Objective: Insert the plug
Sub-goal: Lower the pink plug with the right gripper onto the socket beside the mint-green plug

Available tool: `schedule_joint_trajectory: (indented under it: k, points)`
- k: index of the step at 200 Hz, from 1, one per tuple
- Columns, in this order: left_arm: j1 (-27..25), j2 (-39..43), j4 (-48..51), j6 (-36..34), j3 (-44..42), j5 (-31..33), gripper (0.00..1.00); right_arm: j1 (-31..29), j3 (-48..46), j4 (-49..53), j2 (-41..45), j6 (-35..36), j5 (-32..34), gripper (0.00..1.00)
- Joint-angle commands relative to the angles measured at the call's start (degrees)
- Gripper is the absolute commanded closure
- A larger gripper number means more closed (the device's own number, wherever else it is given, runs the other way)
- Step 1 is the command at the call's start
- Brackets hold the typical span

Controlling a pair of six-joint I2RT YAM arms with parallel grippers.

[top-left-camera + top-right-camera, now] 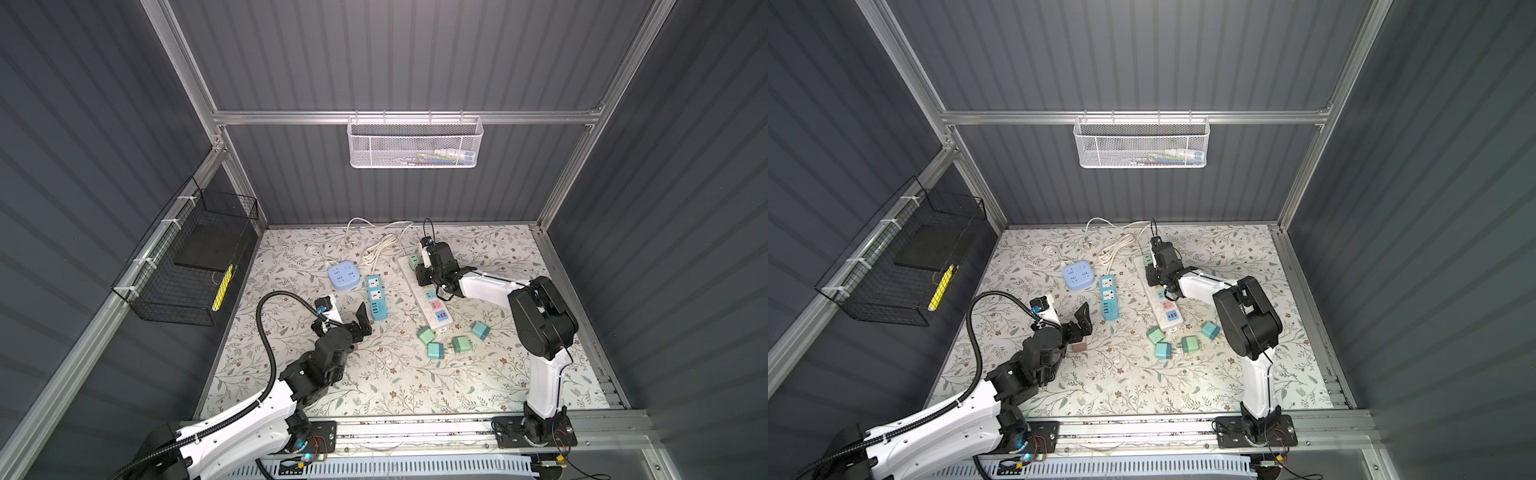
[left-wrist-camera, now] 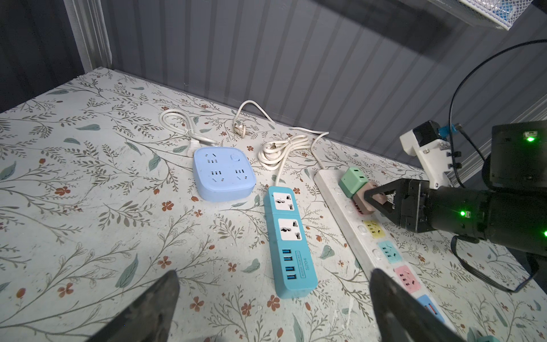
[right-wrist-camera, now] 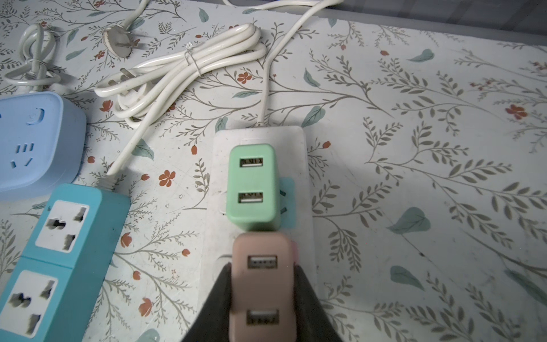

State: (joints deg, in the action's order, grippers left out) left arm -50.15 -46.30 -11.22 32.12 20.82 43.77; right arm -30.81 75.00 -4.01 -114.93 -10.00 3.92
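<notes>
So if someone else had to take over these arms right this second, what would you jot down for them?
Left gripper: open, empty, hovering over the table by the teal strip.
Right gripper: shut on the pink plug, at the white power strip, right beside the green plug.
Done: the green plug sits in the socket nearest the strip's cord.
Left: press the pink plug home (I cannot tell whether it is fully seated), then let go. Four loose plugs lie near the strip's other end.
</notes>
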Motion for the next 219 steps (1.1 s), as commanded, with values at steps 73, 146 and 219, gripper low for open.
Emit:
schedule_joint_trajectory:
  k: [73,146,219]
  points:
    - [0.94,0.2,-1.31,-0.48,-2.32,1.15,0.0,-2.48,1.08,10.27,-5.89,-0.05,3.0,0.8]
    - [1.33,-0.98,-1.34,-0.39,-2.01,0.4,0.0,-2.77,0.99,10.46,-4.64,-0.66,1.47,0.71]
    - [1.77,0.69,0.93,-1.09,-0.52,0.81,0.0,-2.32,6.44,15.03,0.98,-0.33,0.1,0.3]
